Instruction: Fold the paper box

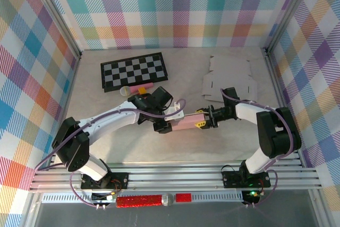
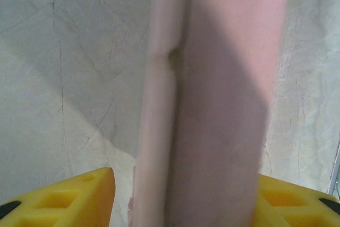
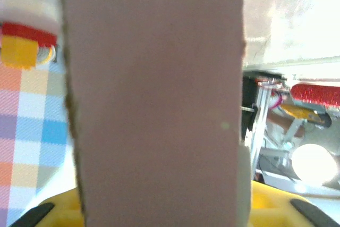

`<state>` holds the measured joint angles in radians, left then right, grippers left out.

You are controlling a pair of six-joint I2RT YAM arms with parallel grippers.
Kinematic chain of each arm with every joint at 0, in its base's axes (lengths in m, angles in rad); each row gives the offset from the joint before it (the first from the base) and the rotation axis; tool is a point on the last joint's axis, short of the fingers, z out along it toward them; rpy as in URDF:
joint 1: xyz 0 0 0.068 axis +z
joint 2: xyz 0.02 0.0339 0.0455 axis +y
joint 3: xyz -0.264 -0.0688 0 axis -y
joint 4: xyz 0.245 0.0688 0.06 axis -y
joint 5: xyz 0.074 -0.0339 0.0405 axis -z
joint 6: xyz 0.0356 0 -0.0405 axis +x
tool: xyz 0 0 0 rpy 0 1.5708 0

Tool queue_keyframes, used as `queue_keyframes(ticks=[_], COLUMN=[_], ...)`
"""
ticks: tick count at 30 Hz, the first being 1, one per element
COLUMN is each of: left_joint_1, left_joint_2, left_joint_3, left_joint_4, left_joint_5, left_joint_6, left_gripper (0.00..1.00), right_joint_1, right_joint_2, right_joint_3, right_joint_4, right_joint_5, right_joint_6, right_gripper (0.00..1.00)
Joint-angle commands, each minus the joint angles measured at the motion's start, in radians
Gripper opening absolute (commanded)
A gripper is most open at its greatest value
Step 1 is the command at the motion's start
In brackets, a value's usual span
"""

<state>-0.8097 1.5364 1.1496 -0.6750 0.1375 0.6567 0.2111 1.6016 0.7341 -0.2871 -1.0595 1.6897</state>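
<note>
Paper box [image 1: 187, 122], centre frame: it's between the jaws of left gripper [image 1: 172, 120] and right gripper [image 1: 201, 122], both half-open; uneven pulling risks tearing.

The left arm [image 1: 109, 118] and right arm [image 1: 247, 111] are white tubes with black joints (lilac cables [image 1: 182, 101] trailing alongside) and yellow fingers [image 2: 69, 198].

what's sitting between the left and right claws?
The pink paper box bridges the stretch from left claw to right claw, seen in the top view.

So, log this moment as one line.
pink paper box: mid-table | left gripper: jaws half-open around it | right gripper: jaws around it, grip unclear
</note>
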Motion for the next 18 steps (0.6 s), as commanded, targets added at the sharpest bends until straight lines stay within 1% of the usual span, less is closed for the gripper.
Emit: queue_keyframes(ticks=[1,6,9,11,14,16,18], left_joint_1=[-0.01,-0.006,-0.003,0.002,0.006,0.007,0.009], left_joint_2=[0.025,0.06,0.07,0.073,0.073,0.074,0.074], left_joint_3=[0.049,0.075,0.084,0.087,0.087,0.088,0.087], left_joint_4=[0.002,0.0,0.008,0.009,0.009,0.009,0.013], left_joint_5=[-0.002,0.012,0.024,0.03,0.036,0.037,0.042], left_joint_6=[0.005,-0.021,-0.038,-0.051,-0.07,-0.086,-0.1], left_gripper=[0.53,0.48,0.46,0.45,0.44,0.43,0.43], right_joint_1=[-0.041,-0.083,-0.121,-0.15,-0.181,-0.182,-0.166], right_joint_2=[-0.001,-0.011,-0.042,-0.091,-0.197,-0.288,-0.397], right_joint_3=[-0.017,0.03,0.094,0.145,0.207,0.244,0.257], right_joint_4=[-0.062,-0.13,-0.233,-0.314,-0.419,-0.509,-0.56], right_joint_5=[0.073,0.087,0.134,0.201,0.311,0.446,0.566], right_joint_6=[-0.011,-0.066,-0.151,-0.222,-0.307,-0.361,-0.382], right_gripper=[0.44,0.61,0.69,0.74,0.77,0.79,0.77])
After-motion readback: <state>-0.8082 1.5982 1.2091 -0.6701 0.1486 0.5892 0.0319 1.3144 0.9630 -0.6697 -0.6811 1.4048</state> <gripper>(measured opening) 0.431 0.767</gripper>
